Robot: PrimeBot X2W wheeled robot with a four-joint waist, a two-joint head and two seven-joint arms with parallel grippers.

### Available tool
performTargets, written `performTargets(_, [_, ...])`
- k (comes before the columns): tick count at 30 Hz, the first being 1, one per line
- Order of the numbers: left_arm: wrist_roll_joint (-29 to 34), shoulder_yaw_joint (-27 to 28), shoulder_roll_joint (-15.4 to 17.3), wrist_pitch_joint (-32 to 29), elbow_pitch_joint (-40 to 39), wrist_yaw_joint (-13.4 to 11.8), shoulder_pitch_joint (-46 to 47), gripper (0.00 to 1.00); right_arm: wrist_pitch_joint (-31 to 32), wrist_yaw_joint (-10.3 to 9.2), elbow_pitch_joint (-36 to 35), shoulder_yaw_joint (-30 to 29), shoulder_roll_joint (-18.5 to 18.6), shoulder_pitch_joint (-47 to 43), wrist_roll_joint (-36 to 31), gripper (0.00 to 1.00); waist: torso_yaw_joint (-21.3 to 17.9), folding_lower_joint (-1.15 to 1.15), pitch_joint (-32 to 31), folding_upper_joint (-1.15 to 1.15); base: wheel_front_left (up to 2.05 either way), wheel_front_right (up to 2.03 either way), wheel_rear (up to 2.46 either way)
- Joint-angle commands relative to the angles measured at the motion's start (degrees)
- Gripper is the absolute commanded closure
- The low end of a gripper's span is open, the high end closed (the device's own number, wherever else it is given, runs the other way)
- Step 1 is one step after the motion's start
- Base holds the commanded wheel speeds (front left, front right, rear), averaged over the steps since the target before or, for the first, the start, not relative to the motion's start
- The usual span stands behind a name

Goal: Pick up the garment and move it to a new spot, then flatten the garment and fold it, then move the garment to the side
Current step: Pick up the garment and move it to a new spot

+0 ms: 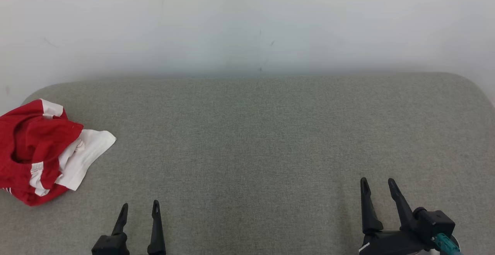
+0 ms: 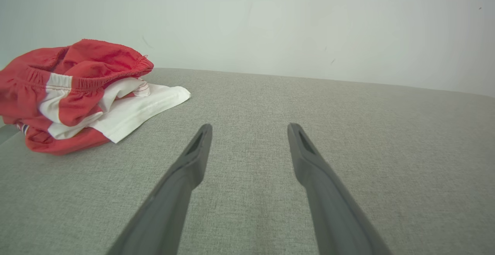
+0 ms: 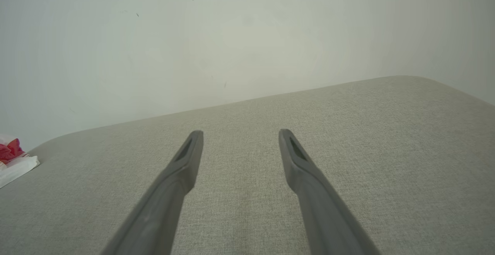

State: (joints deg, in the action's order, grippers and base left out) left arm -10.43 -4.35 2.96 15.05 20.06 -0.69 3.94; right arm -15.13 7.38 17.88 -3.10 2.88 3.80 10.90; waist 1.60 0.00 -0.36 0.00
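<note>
Grey fabric surface (image 1: 270,139) under a white wall (image 1: 247,19); crumpled garment (image 1: 42,150) far left.

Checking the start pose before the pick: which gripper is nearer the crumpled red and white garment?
Left. The left gripper sits just right of the garment, slightly nearer the robot. The right gripper is far across the grey surface. Both are open, touching nothing.

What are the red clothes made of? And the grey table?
Clothes: soft matte cloth, likely cotton; it crumples into folds, with a gathered stitched hem. Table: covered in grey matte woven fabric; fine weave shows, and the rounded corners suggest padding.
</note>
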Motion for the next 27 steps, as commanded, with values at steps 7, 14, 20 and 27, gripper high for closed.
performTargets(7, [0.01,0.24,-0.07,0.20,-0.34,-0.31,0.63,0.00,-0.04,0.21,-0.38,-0.41,-0.01,-0.46,-0.13,0.00,1.46,0.00,-0.03,0.00,0.00,0.00,0.00])
performTargets(14, [0.26,0.36,-0.07,0.20,-0.34,-0.24,0.62,0.00,-0.03,0.21,-0.52,-0.18,-0.01,-0.76,0.14,0.00,6.11,0.00,0.02,0.00,0.00,0.00,0.00])
performTargets(20, [0.61,0.43,-0.07,0.19,-0.08,-0.19,0.48,0.00,-0.04,0.21,-0.49,-0.01,-0.01,-0.76,0.76,0.00,11.98,0.00,0.05,0.00,0.00,0.00,0.00])
performTargets(27, [1.04,0.69,0.16,0.20,-0.09,-0.07,-0.02,0.00,-0.04,0.21,-0.45,0.46,-0.01,-0.91,1.30,0.00,19.41,0.00,0.28,0.00,0.00,0.00,0.00])
